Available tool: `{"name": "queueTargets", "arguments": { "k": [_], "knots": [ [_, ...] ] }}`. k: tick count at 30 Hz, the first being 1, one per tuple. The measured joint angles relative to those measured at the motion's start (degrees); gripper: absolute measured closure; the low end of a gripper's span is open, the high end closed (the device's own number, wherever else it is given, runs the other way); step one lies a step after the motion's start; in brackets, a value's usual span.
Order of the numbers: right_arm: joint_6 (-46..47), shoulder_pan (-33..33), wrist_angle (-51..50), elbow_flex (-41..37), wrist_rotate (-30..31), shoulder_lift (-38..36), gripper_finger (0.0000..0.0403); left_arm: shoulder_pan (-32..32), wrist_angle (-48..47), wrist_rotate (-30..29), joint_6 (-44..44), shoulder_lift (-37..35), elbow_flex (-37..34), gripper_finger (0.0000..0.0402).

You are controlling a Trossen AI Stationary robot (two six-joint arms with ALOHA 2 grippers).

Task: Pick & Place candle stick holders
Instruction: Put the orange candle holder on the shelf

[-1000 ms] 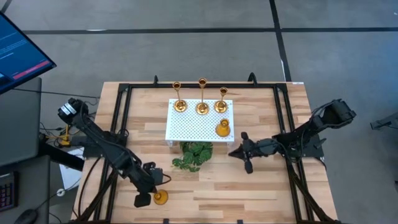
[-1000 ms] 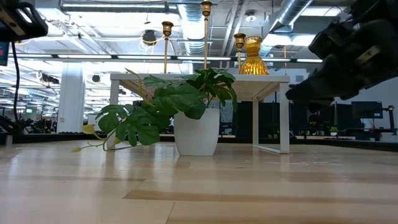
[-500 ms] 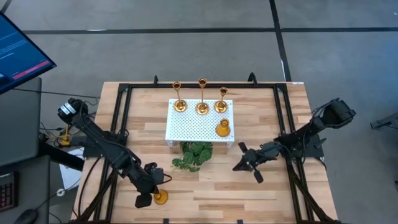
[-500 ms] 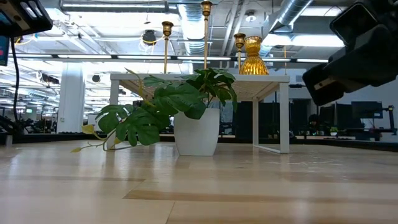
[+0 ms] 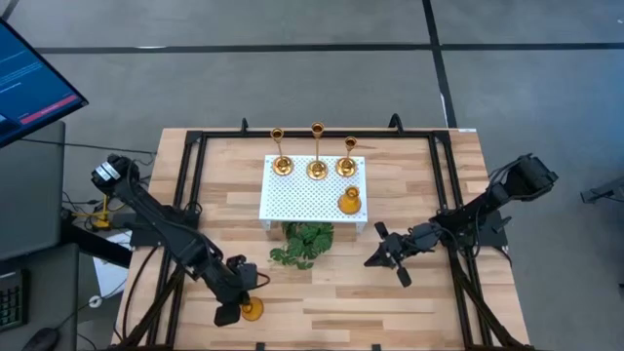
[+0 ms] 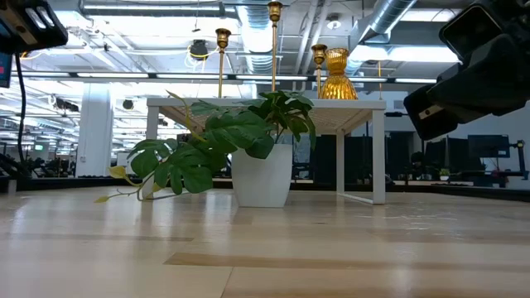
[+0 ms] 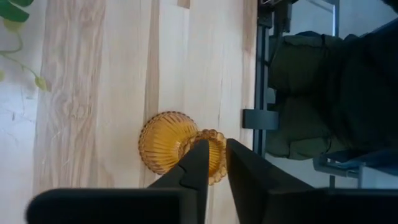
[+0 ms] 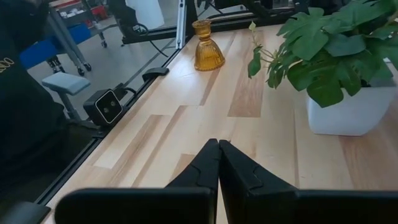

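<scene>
Amber-gold and squat, one short candle holder (image 5: 252, 309) stands on the wooden table (image 5: 419, 302) near its front edge. The left gripper (image 5: 237, 292) is right above it, fingers (image 7: 198, 168) parted by a narrow gap straddling the holder's rim, not clamped on it. Farther right, the right gripper (image 5: 387, 256) hovers over bare wood beside the potted plant (image 5: 304, 244), its fingers pressed together and holding nothing. Behind the plant, a white perforated platform (image 5: 297, 202) carries the second short holder (image 5: 350, 201) at its right side and three tall brass holders (image 5: 317, 168) in a row along its far edge.
</scene>
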Motion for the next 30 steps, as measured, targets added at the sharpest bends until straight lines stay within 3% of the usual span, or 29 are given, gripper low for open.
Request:
{"name": "queueTargets", "arguments": {
  "k": [9,30],
  "knots": [
    [0.01,0.00,0.02,0.00,0.00,0.00,0.0403,-0.01,-0.36,0.25,0.00,3.10,-0.02,0.0299],
    [0.46,0.00,0.04,0.00,1.73,0.00,0.0403,-0.11,-0.19,1.80,-1.07,9.66,0.24,0.0295]
  ]
}}
